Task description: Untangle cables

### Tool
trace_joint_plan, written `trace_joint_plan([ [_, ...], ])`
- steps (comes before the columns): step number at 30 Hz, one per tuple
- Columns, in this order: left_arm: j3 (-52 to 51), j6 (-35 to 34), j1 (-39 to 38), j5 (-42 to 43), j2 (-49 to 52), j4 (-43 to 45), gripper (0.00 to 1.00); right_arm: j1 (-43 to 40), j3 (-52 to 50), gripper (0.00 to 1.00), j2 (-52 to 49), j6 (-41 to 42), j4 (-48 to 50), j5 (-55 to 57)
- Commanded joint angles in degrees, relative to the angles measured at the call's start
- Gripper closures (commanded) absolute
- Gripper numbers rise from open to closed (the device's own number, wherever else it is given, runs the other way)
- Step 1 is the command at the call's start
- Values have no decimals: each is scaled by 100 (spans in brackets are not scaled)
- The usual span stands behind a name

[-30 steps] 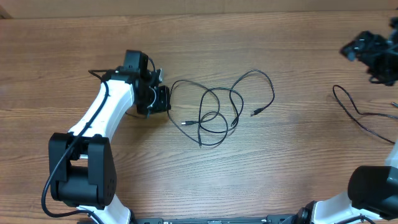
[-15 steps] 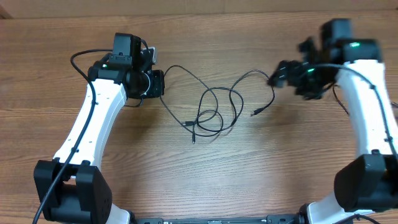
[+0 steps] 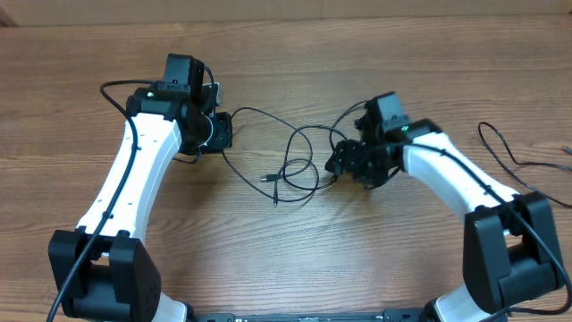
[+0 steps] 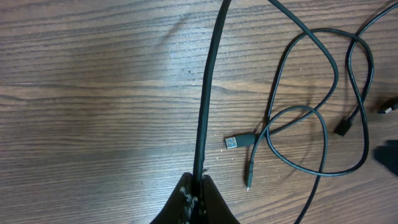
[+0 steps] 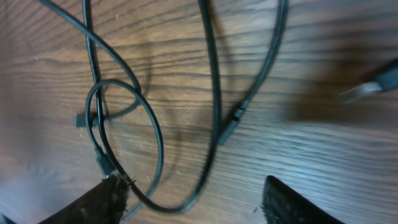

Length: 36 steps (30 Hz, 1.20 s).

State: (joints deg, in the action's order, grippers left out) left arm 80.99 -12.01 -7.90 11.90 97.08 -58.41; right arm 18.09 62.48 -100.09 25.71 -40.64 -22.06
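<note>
Thin black cables lie looped and crossing mid-table, nearer the far edge; silver-tipped plugs lie flat; a separate strand curls near the right edge.

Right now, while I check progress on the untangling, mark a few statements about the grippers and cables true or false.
1. The left gripper is shut on a cable. True.
2. The right gripper clamps a plug. False: its fingers stand apart above the cables, gripping nothing.
3. The cables lie in separate straight lines. False: they loop across one another mid-table.
4. The table is wooden. True.
</note>
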Motion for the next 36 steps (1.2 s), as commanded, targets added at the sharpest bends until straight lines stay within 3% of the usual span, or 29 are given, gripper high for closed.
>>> trace_joint_plan([
  [1, 70, -44, -46, -33, -76, -9, 96, 229, -284, 39, 9, 428, 433, -2],
  [10, 70, -42, -46, -48, -76, -11, 96, 575, -710, 62, -7, 1045, 1178, 525],
  [15, 70, -42, -44, -50, -76, -15, 96, 586, -710, 94, -22, 1058, 1390, 702],
  [16, 70, -42, -44, -52, -76, -26, 96, 586, -708, 96, -22, 1056, 1488, 697],
  [21, 33, -42, -44, -166, -74, -98, 96, 529, -538, 96, 11, 881, 1735, 697],
  [24, -103, -44, -44, -481, -74, -94, 96, 341, -33, 96, 168, 367, 1375, 708],
  [29, -396, -87, -44, -1132, -74, -85, 96, -208, 1526, 96, 444, -232, -219, 1429],
  [36, -468, -715, -37, -2605, -74, -92, 96, -1056, 3930, 96, 463, -826, -2367, 3093],
])
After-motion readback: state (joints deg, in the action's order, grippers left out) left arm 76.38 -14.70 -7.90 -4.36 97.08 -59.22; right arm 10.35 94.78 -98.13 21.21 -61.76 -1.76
